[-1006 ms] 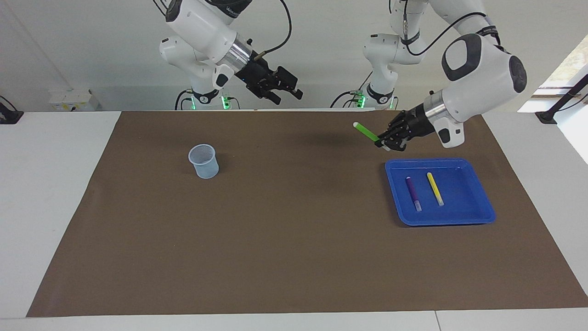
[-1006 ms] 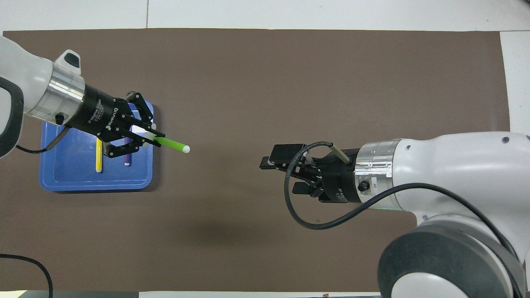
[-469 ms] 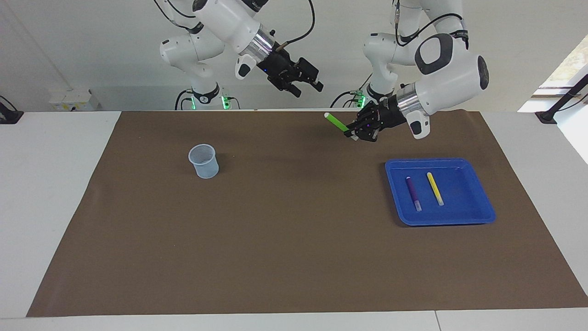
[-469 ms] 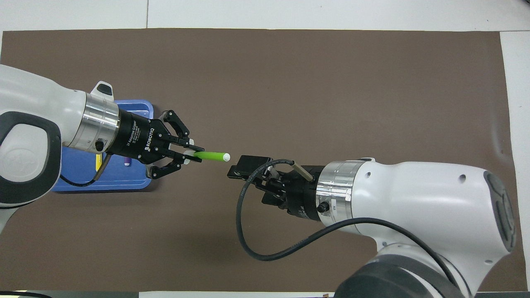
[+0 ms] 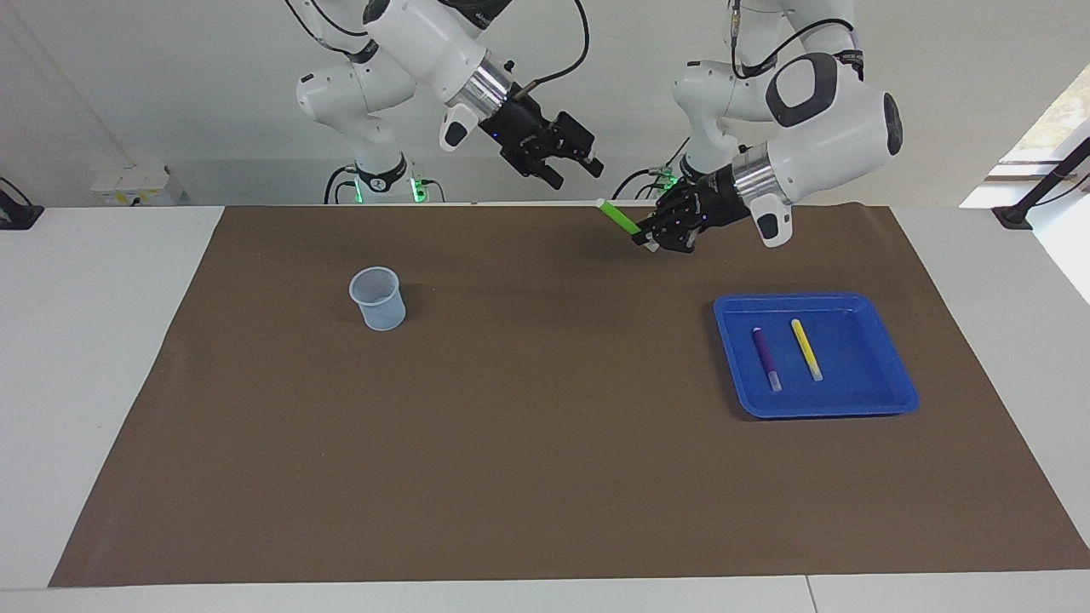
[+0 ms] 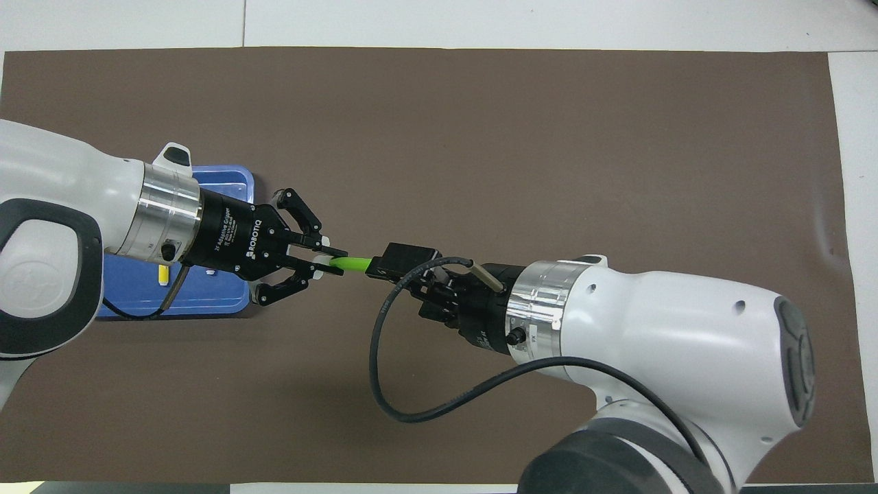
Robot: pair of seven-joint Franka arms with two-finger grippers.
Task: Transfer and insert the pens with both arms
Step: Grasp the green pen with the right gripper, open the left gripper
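My left gripper (image 5: 645, 241) is shut on the lower end of the green pen (image 5: 620, 220), holding it in the air over the middle of the mat. The pen slants up toward my right gripper (image 5: 579, 174). That gripper is open and hangs just above the pen's free tip, with a small gap showing in the facing view. From overhead, one right finger (image 6: 405, 259) covers the tip of the green pen (image 6: 353, 263). The purple pen (image 5: 764, 358) and the yellow pen (image 5: 806, 349) lie side by side in the blue tray (image 5: 886, 392).
A pale translucent cup (image 5: 377, 298) stands upright on the brown mat (image 5: 545, 443) toward the right arm's end; the right arm hides it from overhead. The left arm covers most of the blue tray (image 6: 226, 185) there.
The left gripper carried the green pen away from the tray toward the table's middle. The right gripper swung in to meet it and now sits over the pen's tip.
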